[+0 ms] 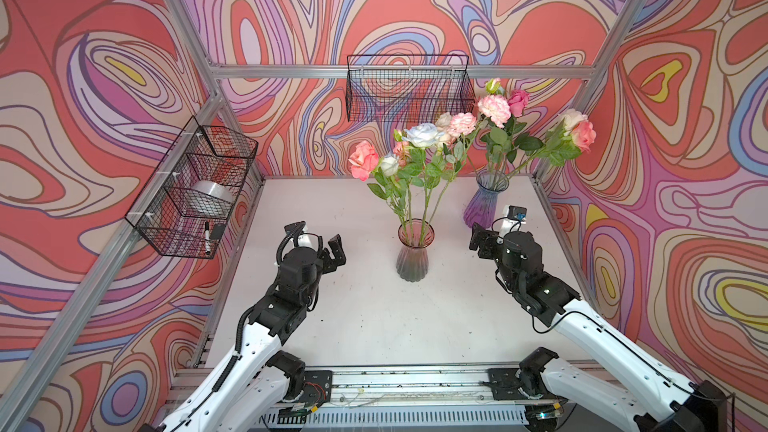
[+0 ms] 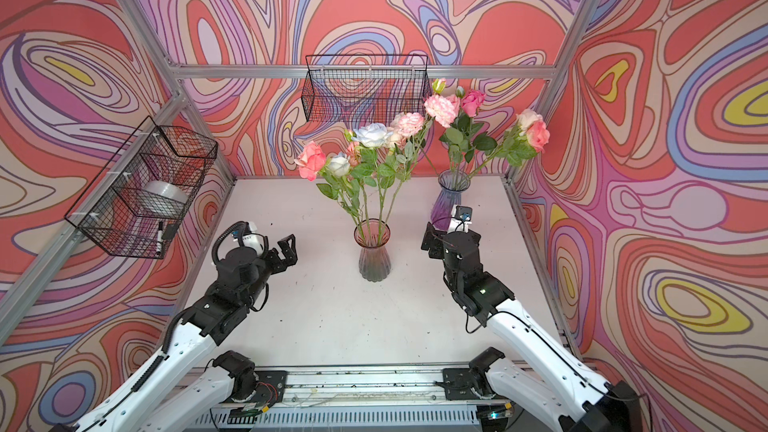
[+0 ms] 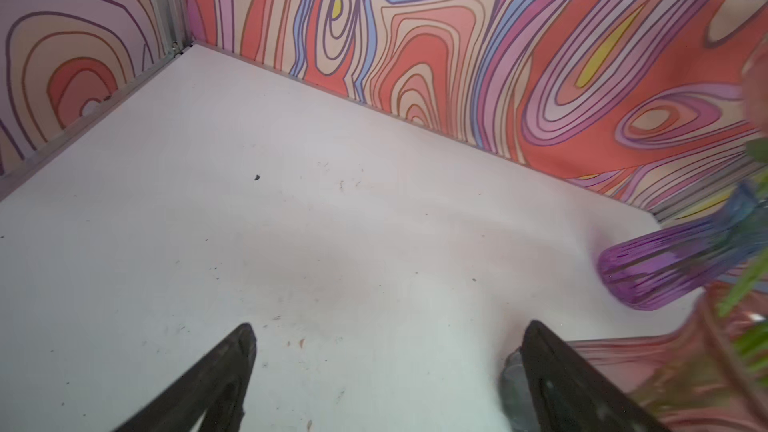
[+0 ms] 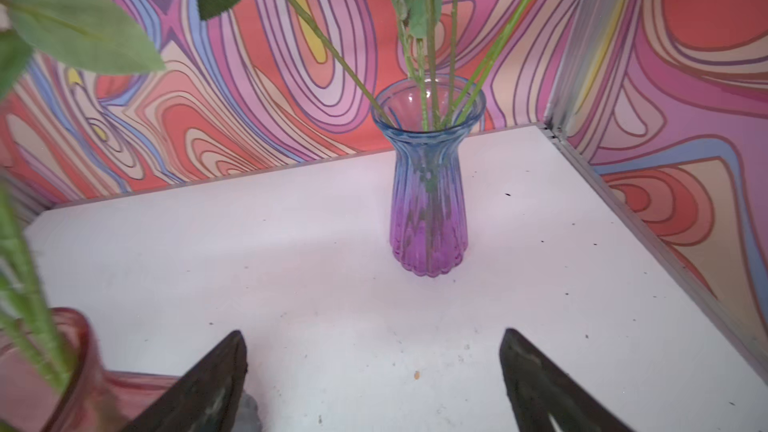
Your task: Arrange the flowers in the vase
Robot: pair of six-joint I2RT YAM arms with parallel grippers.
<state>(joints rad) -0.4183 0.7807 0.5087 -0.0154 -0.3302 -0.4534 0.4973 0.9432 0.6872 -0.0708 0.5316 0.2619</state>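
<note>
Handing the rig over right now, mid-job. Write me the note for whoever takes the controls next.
Left pincer: open, empty, over bare table to the left of the pink vase.
Right pincer: open, empty, facing the blue-purple vase.
Flowers: one bunch stands in the pink vase mid-table, and the rest stand in the blue-purple vase near the far right corner.
Done: every stem in view sits in a vase; none lies on the table.
Left: probably only a final check and parking the arms.
</note>
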